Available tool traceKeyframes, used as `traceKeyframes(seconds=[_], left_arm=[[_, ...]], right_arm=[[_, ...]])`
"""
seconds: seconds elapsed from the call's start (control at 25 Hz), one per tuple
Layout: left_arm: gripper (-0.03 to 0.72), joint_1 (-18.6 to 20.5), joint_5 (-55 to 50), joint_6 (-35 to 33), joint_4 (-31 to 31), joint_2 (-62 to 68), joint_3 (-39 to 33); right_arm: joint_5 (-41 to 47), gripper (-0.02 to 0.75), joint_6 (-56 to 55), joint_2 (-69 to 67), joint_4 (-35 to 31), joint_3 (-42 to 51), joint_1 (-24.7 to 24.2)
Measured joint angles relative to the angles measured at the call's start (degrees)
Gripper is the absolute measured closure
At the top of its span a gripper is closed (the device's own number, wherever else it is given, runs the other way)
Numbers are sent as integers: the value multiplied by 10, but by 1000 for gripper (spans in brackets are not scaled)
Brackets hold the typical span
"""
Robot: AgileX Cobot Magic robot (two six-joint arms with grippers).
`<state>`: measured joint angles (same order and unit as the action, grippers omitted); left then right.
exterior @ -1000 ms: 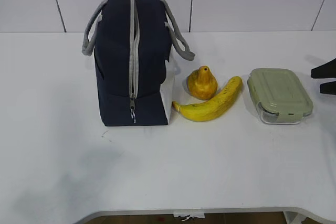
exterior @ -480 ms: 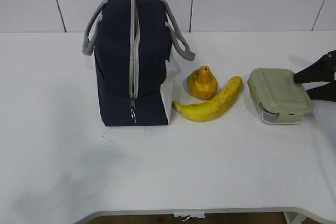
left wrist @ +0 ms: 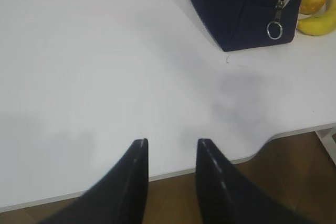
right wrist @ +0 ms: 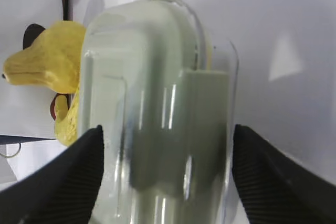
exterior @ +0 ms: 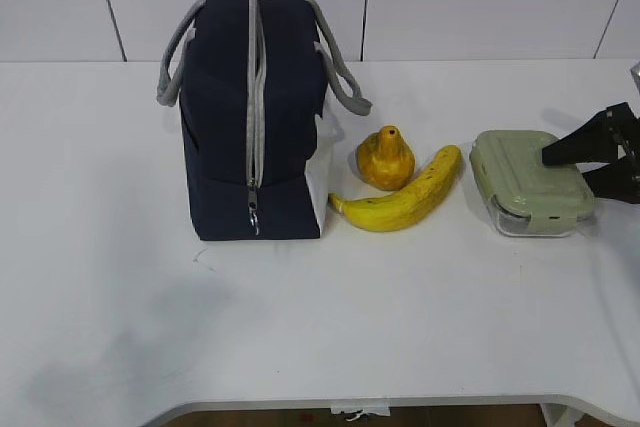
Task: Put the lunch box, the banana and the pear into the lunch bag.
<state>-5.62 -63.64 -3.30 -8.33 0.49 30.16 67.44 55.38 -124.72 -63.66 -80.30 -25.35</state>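
Note:
The navy lunch bag (exterior: 250,112) stands upright at centre left, its grey zipper open and the ring pull (exterior: 252,219) low on the near end. The pear (exterior: 385,159) and the banana (exterior: 400,197) lie just right of it. The lunch box (exterior: 530,182) with its sage-green lid sits further right. My right gripper (exterior: 565,169) is open, and its fingers straddle the lunch box (right wrist: 157,108) from the right without closing. The pear (right wrist: 44,64) and banana (right wrist: 65,124) show beyond it. My left gripper (left wrist: 172,141) is open and empty over the table's front left edge, far from the bag (left wrist: 241,9).
The white table (exterior: 400,327) runs to a white panelled wall behind. Its front edge has a curved cut-out (left wrist: 273,137), with brown floor below. The bag's grey handles (exterior: 345,82) hang out to each side.
My right gripper has come in from the right edge and moved left until its open fingers stand either side of the lunch box. Nothing else has moved.

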Motion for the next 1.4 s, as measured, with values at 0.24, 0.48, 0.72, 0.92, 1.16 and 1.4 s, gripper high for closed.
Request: traceKeyframes(seconds=[0.24, 0.48, 0.72, 0.92, 1.16, 1.4], left_arm=[[449, 0, 0, 0, 0, 0, 0], [449, 0, 0, 0, 0, 0, 0], [449, 0, 0, 0, 0, 0, 0], [449, 0, 0, 0, 0, 0, 0], [449, 0, 0, 0, -1, 0, 0], [449, 0, 0, 0, -37, 0, 0]], right_arm=[[0, 180, 1, -6, -7, 0, 0], [2, 325, 1, -8, -10, -1, 0], [4, 344, 0, -8, -12, -1, 0], [4, 353, -3, -8, -15, -1, 0], [4, 368, -49, -8, -15, -1, 0], [-8, 368, -137, 24, 13, -1, 0]])
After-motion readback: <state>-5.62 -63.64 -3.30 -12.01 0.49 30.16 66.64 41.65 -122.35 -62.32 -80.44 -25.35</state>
